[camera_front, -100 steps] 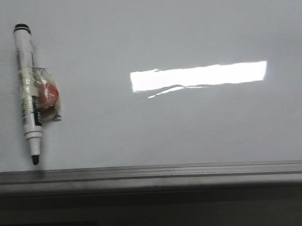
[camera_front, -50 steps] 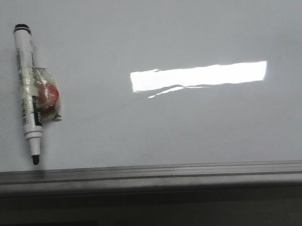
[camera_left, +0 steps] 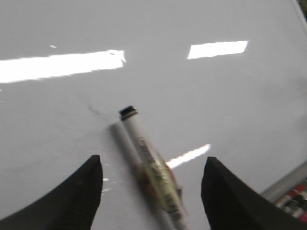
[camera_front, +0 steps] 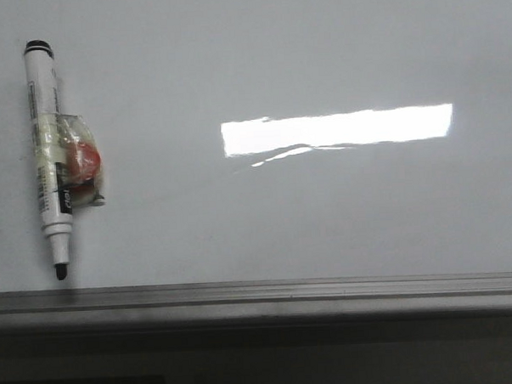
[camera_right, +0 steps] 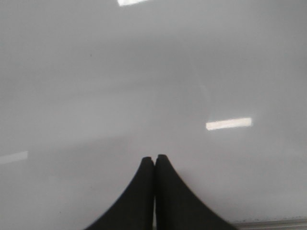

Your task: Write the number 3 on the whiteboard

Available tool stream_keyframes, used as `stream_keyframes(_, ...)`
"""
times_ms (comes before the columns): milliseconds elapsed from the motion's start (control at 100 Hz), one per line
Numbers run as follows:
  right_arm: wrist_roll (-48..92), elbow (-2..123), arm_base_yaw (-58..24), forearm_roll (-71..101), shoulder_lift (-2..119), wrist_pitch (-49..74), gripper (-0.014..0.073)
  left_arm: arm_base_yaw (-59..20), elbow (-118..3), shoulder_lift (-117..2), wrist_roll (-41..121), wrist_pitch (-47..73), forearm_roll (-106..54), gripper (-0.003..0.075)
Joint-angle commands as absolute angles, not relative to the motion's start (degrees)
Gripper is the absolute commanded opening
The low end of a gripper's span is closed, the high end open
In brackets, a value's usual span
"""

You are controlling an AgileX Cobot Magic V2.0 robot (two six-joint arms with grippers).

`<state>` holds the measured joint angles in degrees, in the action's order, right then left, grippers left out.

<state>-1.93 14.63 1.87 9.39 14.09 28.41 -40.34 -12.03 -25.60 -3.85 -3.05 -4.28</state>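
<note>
One whiteboard [camera_front: 325, 223] is filling the front view, and one grey rail [camera_front: 260, 295] is running along its near edge. One marker [camera_front: 49, 158] is lying on the board at about nine o'clock from the centre, its tip pointing to six o'clock. One taped red-and-clear lump [camera_front: 80, 163] is sitting against the marker's body. One bright strip of reflected light [camera_front: 336, 129] is showing on the board. Two grippers are showing in the wrist views: the left gripper [camera_left: 151, 191] and the right gripper [camera_right: 154, 184].

Marker [camera_left: 152, 170] blurred, tip cut off
</note>
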Motion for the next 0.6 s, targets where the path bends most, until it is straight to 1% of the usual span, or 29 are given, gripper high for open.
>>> stream_keyframes(0, -1.52, 16.72, 2.11, 9.71, 15.06, 24.55, -0.0054, -45.20, -13.68, -27.89, -3.87, -8.58, -10.04, 0.0419)
stream_keyframes(160, -1.52, 16.72, 2.11, 9.71, 15.06, 24.55, -0.0054, -51.61, -13.68, -32.13, -3.96, -10.45, -16.11, 0.0419)
stream_keyframes(250, -1.52, 16.72, 2.11, 9.71, 15.06, 24.44, -0.0054, -53.89, -13.68, -35.34, -3.96, -11.54, -17.45, 0.0419)
stream_keyframes(590, -1.52, 16.72, 2.11, 9.71, 15.06, 23.76, -0.0054, -54.26, -13.68, -49.20, -3.96, -20.65, -23.57, 0.0419)
